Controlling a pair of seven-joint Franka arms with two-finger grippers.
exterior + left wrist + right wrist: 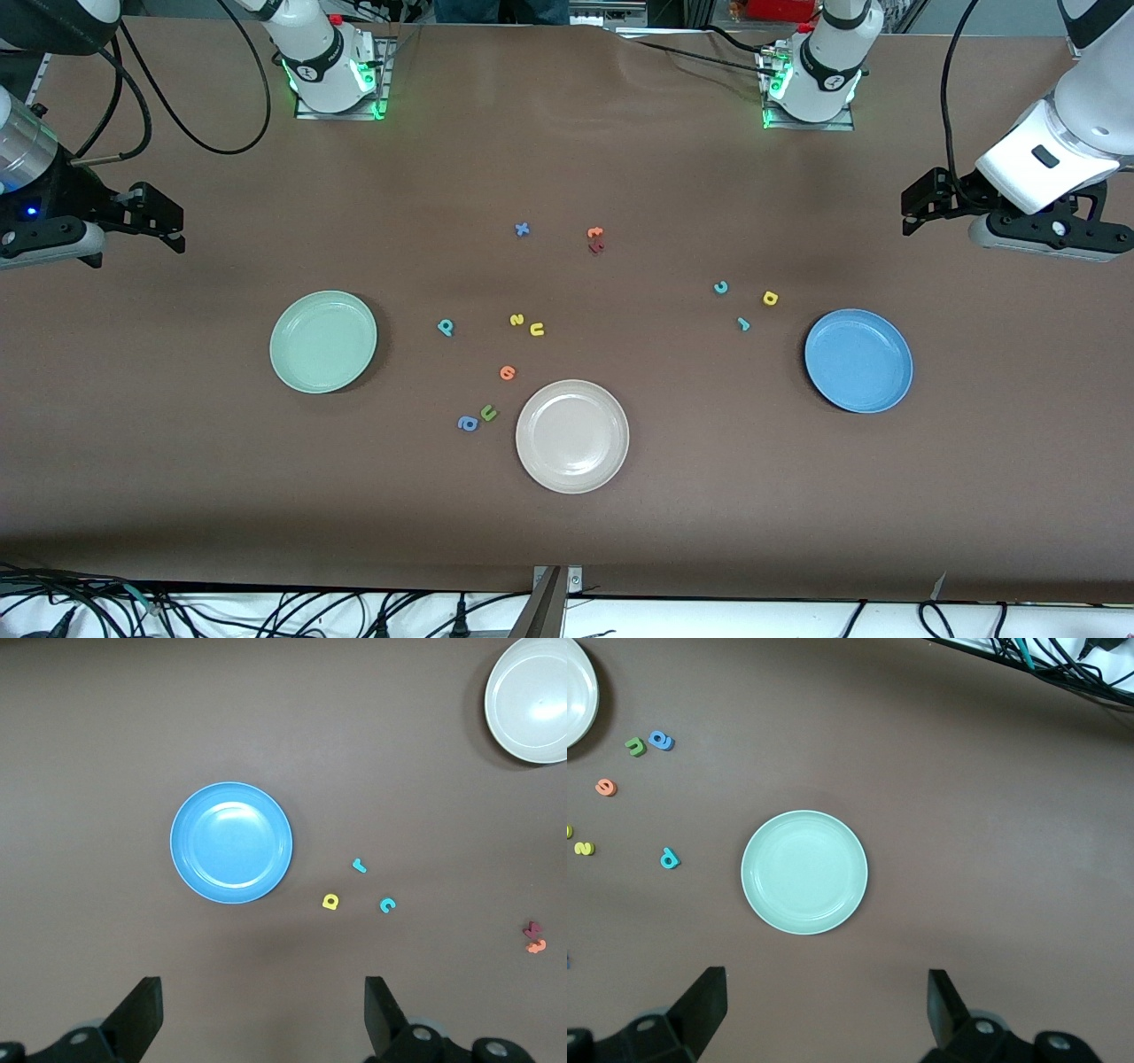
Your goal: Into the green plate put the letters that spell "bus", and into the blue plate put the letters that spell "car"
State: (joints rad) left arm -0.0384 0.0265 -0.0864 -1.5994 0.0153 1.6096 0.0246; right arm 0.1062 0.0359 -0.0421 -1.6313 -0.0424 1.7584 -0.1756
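Note:
The green plate (323, 341) (804, 872) lies empty toward the right arm's end. Beside it are the teal b (446, 327) (670, 858), yellow s (516, 320) and yellow u (537, 330) (584, 848). Toward the left arm's end the blue plate (858, 360) (231, 842) also lies empty, with the teal c (721, 287) (387, 904), yellow a (770, 299) (330, 901) and thin teal r (743, 324) (359, 865) close by. My left gripper (921, 208) (263, 1010) hangs open over bare table at its end. My right gripper (159, 220) (826, 1005) hangs open likewise, holding nothing.
A beige-white plate (572, 435) sits mid-table, nearest the front camera. Near it lie an orange round letter (507, 372), a green u (488, 412) and a blue a (467, 424). Farther from the camera are a blue x (522, 229) and two orange-red letters (595, 239).

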